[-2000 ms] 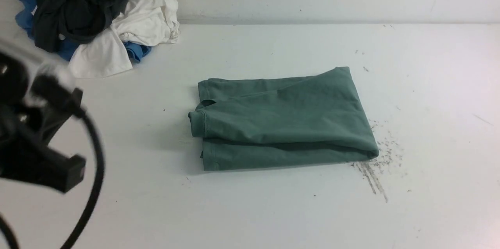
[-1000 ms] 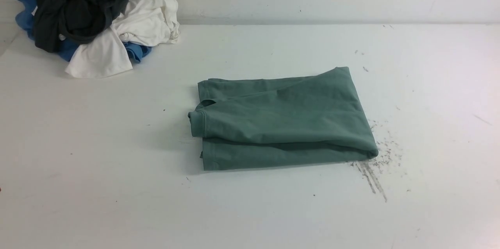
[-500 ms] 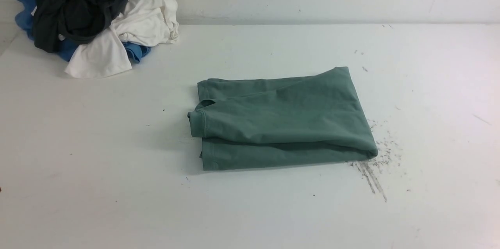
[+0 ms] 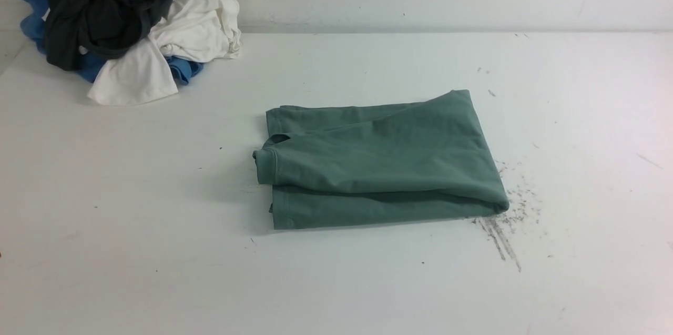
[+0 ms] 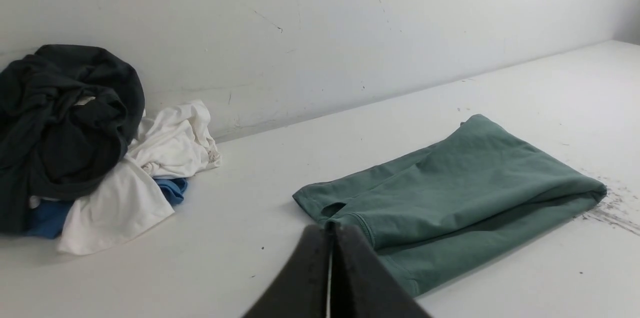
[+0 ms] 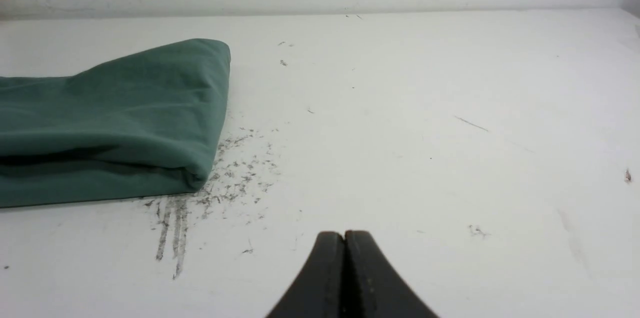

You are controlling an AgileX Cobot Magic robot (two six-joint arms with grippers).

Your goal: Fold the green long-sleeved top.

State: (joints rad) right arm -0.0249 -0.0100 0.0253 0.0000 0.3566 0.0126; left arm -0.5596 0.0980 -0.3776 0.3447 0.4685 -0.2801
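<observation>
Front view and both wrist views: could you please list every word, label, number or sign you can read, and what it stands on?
None can be read.
Green long-sleeved top: folded, no print or label showing.
Black garment: a small pale patch, perhaps a label, too small to read.
Table: only dark scuff marks, no writing.

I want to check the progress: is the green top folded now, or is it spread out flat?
Folded. The green top lies on the table as a compact rectangle with layers stacked, one cuff at its left edge, no sleeve hanging out.
</observation>
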